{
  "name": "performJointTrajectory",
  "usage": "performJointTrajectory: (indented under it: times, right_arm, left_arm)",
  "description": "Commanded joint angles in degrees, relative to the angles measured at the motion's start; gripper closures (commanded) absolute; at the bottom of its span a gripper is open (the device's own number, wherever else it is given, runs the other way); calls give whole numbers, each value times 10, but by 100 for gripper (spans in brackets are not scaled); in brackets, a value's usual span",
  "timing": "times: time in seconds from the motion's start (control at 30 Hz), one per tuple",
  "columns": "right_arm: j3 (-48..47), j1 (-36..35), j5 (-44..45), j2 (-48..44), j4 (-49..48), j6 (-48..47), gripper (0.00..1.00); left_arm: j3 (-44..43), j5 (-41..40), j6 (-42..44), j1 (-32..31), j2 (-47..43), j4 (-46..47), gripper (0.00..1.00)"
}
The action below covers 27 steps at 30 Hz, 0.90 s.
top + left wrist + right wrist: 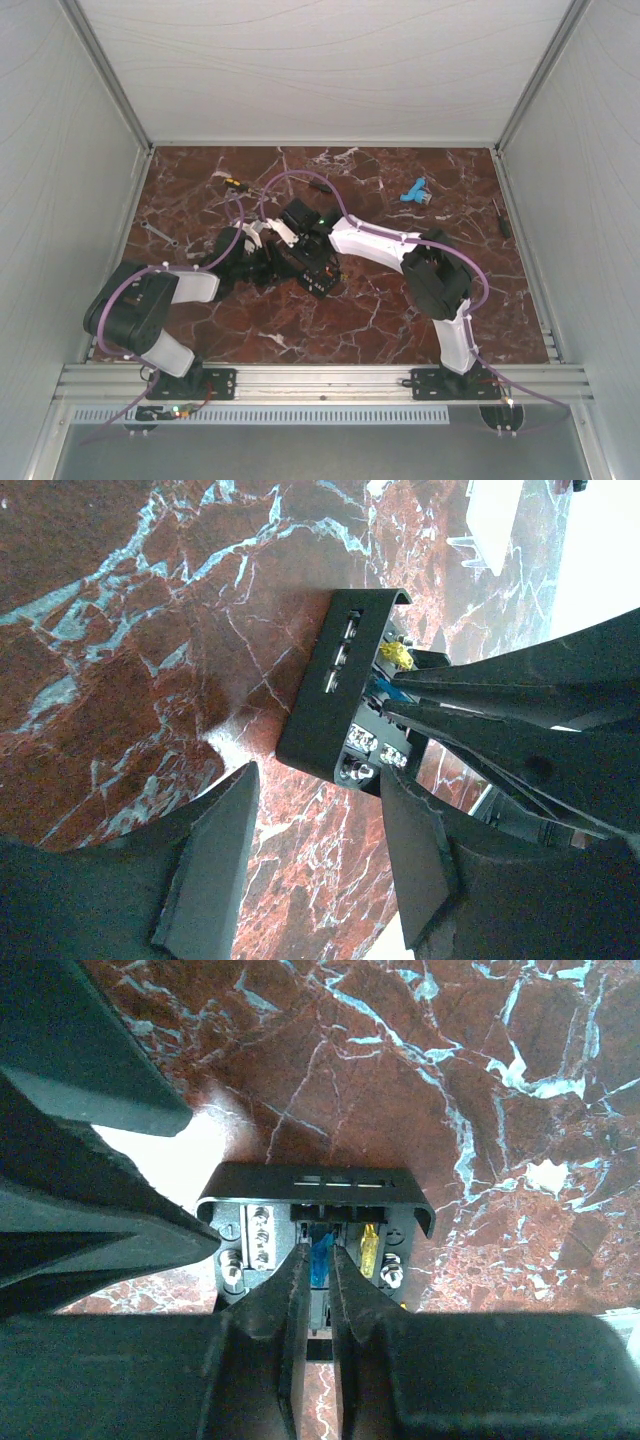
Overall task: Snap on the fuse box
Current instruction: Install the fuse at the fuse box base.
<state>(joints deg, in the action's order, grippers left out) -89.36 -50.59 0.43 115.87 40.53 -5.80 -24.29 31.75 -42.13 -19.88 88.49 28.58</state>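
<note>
Red-brown marble veined with white and pale blue covers the table (380, 310), which fills the middle of the overhead view. White panels (300, 70) close it in at the top, left and right of the frame, joined by pale metal posts at the corners. A ribbed aluminium rail (330, 380) runs across the bottom and carries both arm bases. Purple cables (290, 180) loop over the arms.

Loose things lie along the upper part of the marble: a screwdriver (232, 183) with a yellow and black handle at upper left, a small spanner (160, 233) near the left edge, a blue plastic piece (413, 191) at upper right, and a dark slim tool (503, 218) close to the right edge.

The fuse box (318, 270) sits flat on the marble just left of centre, where the two arms meet over it. In the wrist views it is a black open-topped box with slots in its side wall, screw terminals, and fuses inside.

The left gripper (318, 780) stands spread wide, with bare marble between its fingers and nothing held; the box's near corner lies right at the mouth of the fingertips. The right gripper (320, 1252) reaches down into the box, its jaws drawn narrow around a blue fuse (320, 1260), with a yellow fuse (370, 1245) just beside it to the right.
</note>
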Motion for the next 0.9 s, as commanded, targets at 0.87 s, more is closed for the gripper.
performJointTrajectory:
  times: [0.87]
  right_arm:
    - [40, 60, -71, -35, -1, 58, 100]
  left_arm:
    - [-30, 19, 6, -20, 43, 23, 62]
